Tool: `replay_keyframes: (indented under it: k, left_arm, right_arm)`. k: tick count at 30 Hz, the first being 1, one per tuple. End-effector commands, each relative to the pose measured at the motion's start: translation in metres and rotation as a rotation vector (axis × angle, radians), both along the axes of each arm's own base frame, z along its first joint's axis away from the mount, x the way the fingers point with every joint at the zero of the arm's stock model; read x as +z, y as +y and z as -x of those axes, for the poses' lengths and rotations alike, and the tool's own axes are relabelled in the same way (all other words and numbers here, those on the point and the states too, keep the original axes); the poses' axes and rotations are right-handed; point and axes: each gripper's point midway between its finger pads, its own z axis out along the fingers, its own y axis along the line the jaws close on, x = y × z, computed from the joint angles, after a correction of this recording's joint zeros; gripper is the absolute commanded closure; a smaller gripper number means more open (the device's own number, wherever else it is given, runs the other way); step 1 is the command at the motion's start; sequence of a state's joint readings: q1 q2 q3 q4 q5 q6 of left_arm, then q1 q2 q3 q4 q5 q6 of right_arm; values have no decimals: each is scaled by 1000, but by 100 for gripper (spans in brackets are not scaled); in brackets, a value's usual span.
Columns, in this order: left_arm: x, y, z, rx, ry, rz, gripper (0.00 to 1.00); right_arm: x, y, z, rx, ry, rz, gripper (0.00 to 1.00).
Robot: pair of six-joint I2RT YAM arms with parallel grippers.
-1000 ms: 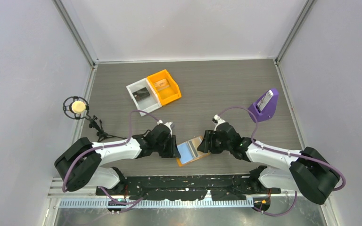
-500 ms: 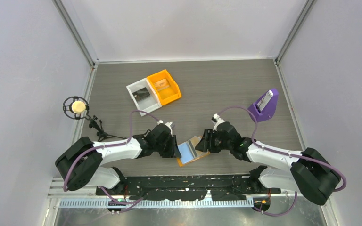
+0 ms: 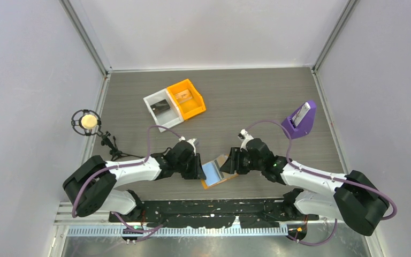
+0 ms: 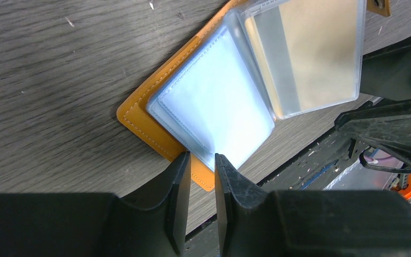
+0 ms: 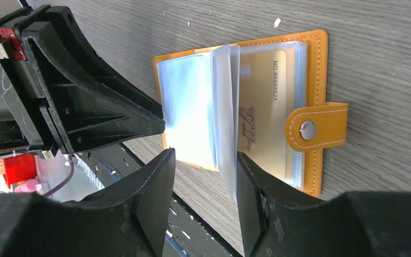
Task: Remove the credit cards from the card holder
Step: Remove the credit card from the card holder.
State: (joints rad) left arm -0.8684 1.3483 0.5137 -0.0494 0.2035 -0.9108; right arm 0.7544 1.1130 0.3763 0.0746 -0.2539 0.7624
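The orange card holder point(image 3: 218, 172) lies open on the table near the front edge, with light blue pockets point(image 4: 214, 101) and clear sleeves. A gold card point(image 5: 262, 118) marked VIP sits in the right-hand sleeve, beside the snap tab point(image 5: 316, 128). My left gripper point(image 4: 200, 160) is almost shut, its tips resting on the holder's left corner point(image 3: 199, 171). My right gripper point(image 5: 206, 160) is open over the holder's middle point(image 3: 226, 166). One clear sleeve point(image 5: 226, 107) stands up against the inner face of its right finger.
An orange bin point(image 3: 186, 98) and a white bin point(image 3: 161, 107), each with something in it, stand at the back left. A purple wedge stand point(image 3: 301, 120) holding a card is at the right. A small microphone on a stand point(image 3: 87, 122) is at the left. The black rail point(image 3: 214, 206) runs along the front edge.
My right gripper has moved left over the holder, and a clear sleeve now stands up beside its finger. My left gripper has stayed at the holder's left corner.
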Motion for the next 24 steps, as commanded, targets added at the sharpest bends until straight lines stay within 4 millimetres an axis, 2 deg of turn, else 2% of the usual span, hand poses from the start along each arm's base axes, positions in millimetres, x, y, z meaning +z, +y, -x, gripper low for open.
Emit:
replay_keyframes:
  k: [1,8,11,18,24]
  left_arm:
    - [4,-5,-1,-7,-14,33,75]
    - [9,-4,0,-4,-20,40,74]
    - [14,3,-2,25,-25,19,74]
    - [39,23,-9,110,-79,1,73]
    - [59,25,-12,128,-126,48,72]
  right_arm:
    - [23,18,-5,40,-40,-54,49]
    - [33,33,1,93,-47,-91,50]
    - [33,40,3,112,-36,-96,50]
    - [34,48,9,152,-24,-91,50]
    - [32,47,9,147,-25,-93,50]
